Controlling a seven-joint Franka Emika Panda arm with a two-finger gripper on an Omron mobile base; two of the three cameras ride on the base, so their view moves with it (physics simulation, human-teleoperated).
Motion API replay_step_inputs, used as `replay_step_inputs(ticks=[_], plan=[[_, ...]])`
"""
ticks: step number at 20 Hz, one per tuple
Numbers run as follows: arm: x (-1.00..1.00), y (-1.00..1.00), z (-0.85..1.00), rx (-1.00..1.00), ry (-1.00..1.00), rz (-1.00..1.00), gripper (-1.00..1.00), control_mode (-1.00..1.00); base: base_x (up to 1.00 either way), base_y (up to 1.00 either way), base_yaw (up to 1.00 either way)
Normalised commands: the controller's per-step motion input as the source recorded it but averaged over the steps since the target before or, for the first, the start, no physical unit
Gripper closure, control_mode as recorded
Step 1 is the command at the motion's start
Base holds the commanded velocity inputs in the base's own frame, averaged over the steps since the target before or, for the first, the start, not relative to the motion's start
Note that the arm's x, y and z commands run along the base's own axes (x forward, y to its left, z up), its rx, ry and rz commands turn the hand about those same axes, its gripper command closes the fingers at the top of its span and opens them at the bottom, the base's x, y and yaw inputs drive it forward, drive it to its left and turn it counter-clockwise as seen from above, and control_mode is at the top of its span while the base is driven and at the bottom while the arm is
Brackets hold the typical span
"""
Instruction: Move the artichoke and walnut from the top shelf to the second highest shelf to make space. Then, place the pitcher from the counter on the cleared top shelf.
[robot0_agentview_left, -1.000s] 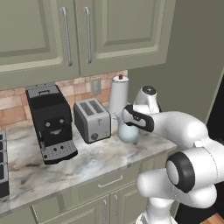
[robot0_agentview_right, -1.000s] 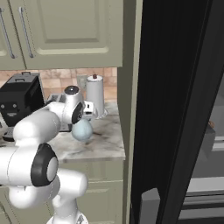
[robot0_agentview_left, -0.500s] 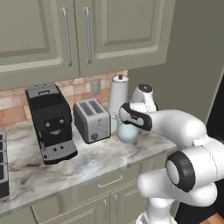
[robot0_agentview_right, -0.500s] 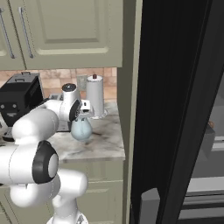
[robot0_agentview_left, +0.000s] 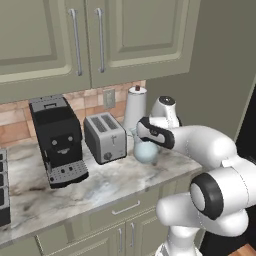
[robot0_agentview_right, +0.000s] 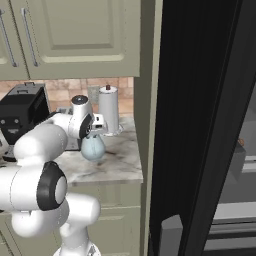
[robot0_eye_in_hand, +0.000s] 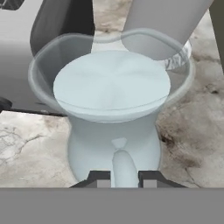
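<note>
Gripping the pitcher (robot0_eye_in_hand: 114, 118) by its side handle, the gripper (robot0_eye_in_hand: 124, 178) has its jaws closed in on either side of the handle. Pitcher stands upright on the counter (robot0_agentview_left: 107, 187), just right of the toaster (robot0_agentview_left: 104, 136) and near side of the paper-towel roll (robot0_agentview_left: 135, 107). Coffee machine (robot0_agentview_left: 56, 138) further left.

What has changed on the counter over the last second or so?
The gripper has closed on the handle of the pitcher, which it only hovered around a second ago. The pitcher stays in its place on the counter, beside the toaster and in front of the paper-towel roll.
</note>
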Motion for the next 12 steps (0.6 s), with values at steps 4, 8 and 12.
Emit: replay_step_inputs(ticks=[4,8,12], plan=[[-0.01,0.00,-0.13,0.00,0.00,0.00,1.00,-1.00,0.00,0.00,0.00],[-0.19,0.00,-0.07,0.00,-0.04,0.01,1.00,-1.00,0.00,0.00,0.00],[-0.49,0.00,0.11,0.00,-0.16,0.03,1.00,-1.00,0.00,0.00,0.00]])
